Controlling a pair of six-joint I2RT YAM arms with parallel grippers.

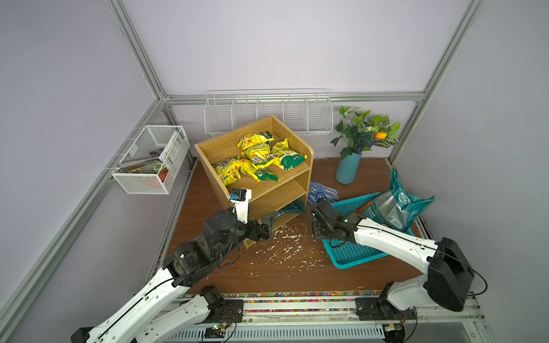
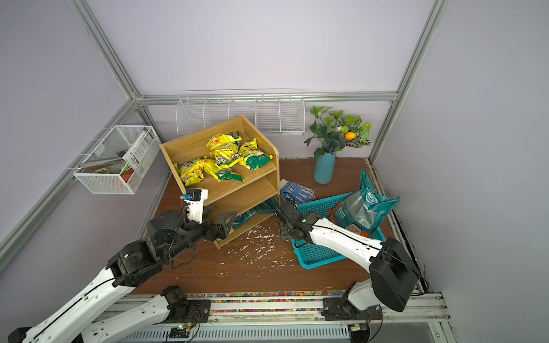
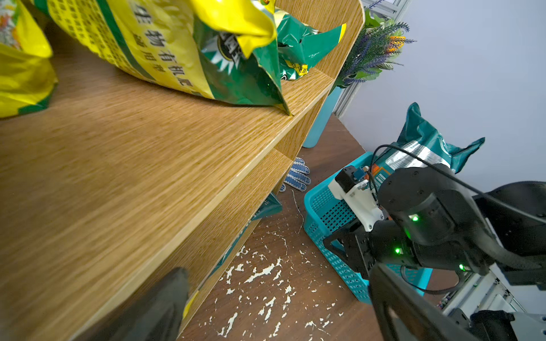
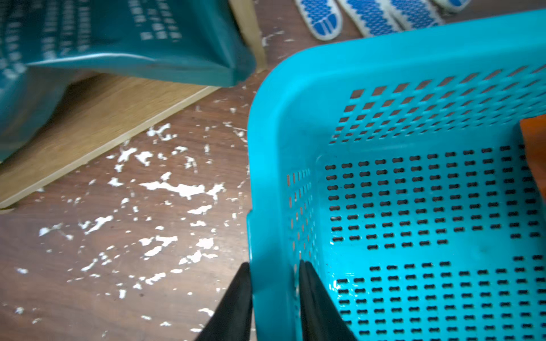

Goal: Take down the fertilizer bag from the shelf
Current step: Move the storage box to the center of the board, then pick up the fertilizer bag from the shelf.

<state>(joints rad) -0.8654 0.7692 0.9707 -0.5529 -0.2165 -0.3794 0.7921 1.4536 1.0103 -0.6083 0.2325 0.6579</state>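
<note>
The oak shelf (image 1: 276, 190) (image 2: 237, 193) (image 3: 118, 147) stands mid-floor. Several yellow-and-green fertilizer bags (image 1: 258, 151) (image 2: 225, 148) (image 3: 162, 44) lie on its top tier. A teal bag (image 1: 292, 208) (image 2: 255, 210) (image 4: 118, 38) pokes out of the bottom tier. My left gripper (image 1: 267, 224) (image 2: 227, 221) (image 3: 274, 310) is open at the front of the shelf, well above that teal bag, holding nothing. My right gripper (image 1: 319, 234) (image 2: 285, 234) (image 4: 274, 295) is opening at the near wall of the blue basket (image 1: 353, 252) (image 4: 413, 192), one finger on each side.
A second teal bag (image 1: 395, 205) (image 2: 362, 208) (image 3: 425, 147) leans in the basket's far end. Blue dotted gloves (image 1: 322, 191) lie between shelf and basket. A blue vase with plants (image 1: 347, 169) stands behind. White flakes (image 1: 285, 246) litter the floor. A wire rack (image 1: 267, 112) and a mesh basket (image 1: 151, 160) hang on the walls.
</note>
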